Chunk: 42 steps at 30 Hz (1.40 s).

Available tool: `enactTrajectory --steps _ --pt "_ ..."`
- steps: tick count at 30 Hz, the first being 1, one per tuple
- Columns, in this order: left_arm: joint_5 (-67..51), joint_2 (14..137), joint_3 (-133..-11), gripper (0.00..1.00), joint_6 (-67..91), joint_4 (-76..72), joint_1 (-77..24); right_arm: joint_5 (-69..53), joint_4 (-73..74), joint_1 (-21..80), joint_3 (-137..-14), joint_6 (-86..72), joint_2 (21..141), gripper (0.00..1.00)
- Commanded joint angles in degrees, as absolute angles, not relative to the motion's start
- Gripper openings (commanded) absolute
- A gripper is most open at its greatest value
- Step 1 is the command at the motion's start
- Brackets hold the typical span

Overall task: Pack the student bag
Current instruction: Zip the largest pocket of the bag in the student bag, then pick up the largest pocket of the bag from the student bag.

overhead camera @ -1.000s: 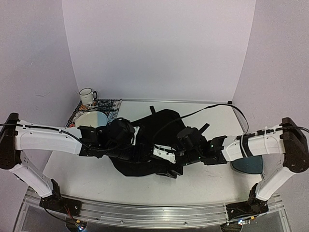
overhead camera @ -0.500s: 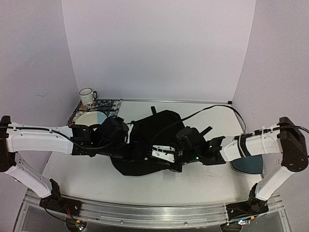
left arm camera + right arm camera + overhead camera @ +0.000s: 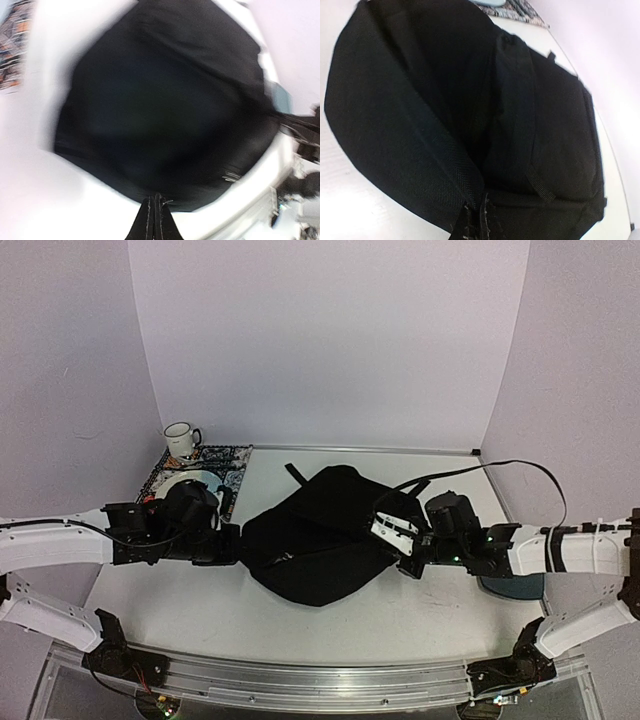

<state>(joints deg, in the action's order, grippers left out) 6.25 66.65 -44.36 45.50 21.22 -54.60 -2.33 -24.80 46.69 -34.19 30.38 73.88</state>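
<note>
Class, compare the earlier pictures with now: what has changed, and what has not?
Both arms drew apart: the left gripper leftward, the right gripper rightward, its jaws now shut on the student bag, which lies between them. The mug and patterned cloth stayed put.

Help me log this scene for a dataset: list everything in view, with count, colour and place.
student bag: one, black, centre, between the pincers
mug: one, white, rear left
patterned mat: one, dark with pale pattern, rear left, by the mug
plate: one, pale, on the mat, partly hidden
pad: one, dark teal, far right, partly hidden
cable: one, black, arcing at rear right
left pincer: one, black, shut but empty, beside the bag's left edge
right pincer: one, black, shut on the bag's right side
</note>
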Motion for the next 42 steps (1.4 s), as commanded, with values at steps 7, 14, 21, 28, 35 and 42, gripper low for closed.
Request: enactTrajectory --steps 7,14,21,28,35,42 --pt "-1.72 71.31 -49.58 0.0 43.59 16.76 -53.68 -10.9 -22.78 47.97 -37.57 24.34 71.7 0.13" --pt "-6.89 72.28 -47.86 0.26 42.79 16.28 -53.72 -12.87 -21.1 49.59 -38.27 23.91 70.09 0.49" --pt "-9.02 68.37 -43.32 0.54 45.94 16.14 -53.64 -12.26 -18.98 53.39 -39.84 23.58 70.84 0.62" --pt "-16.22 69.86 -39.4 0.54 50.41 5.95 -53.77 -11.12 -19.22 56.51 -42.32 23.74 75.19 0.64" --pt "-17.75 73.06 -39.35 0.54 49.88 2.39 -54.31 -11.75 -19.16 57.71 -44.89 24.7 78.09 0.64" --pt "-19.29 75.28 -40.16 0.49 48.92 0.39 -54.32 -13.01 -19.07 58.14 -46.45 25.15 80.21 0.64"
